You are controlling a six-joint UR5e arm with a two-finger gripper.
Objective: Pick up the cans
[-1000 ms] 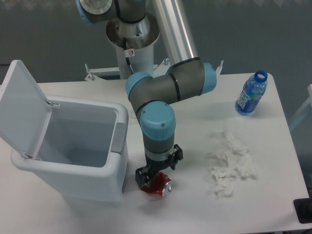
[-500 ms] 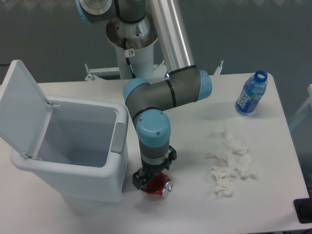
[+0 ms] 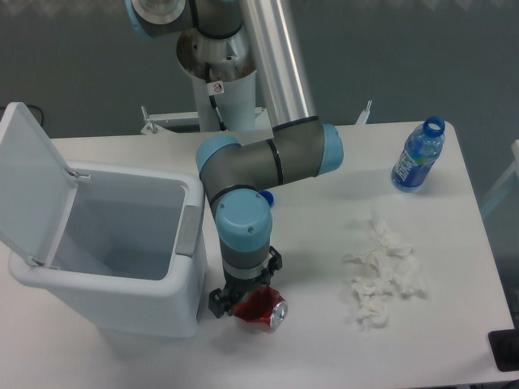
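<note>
We see the black two-finger gripper (image 3: 237, 301) down on the small crushed red metal drink can (image 3: 261, 306) near the front of the white tabletop (image 3: 324, 348).

The can lies on its side on the tabletop, its silver top facing right, just beside the front right corner of the white plastic bin (image 3: 105, 275) with its hinged lid standing open. The fingers sit low at the can's left end, touching or nearly touching it, but they are wide apart and not clamped on the can. To the right lies a heap of crumpled white tissue (image 3: 383, 269), well apart from the can. A blue-labelled clear plastic bottle (image 3: 418, 156) with a blue cap stands near the far right corner.
</note>
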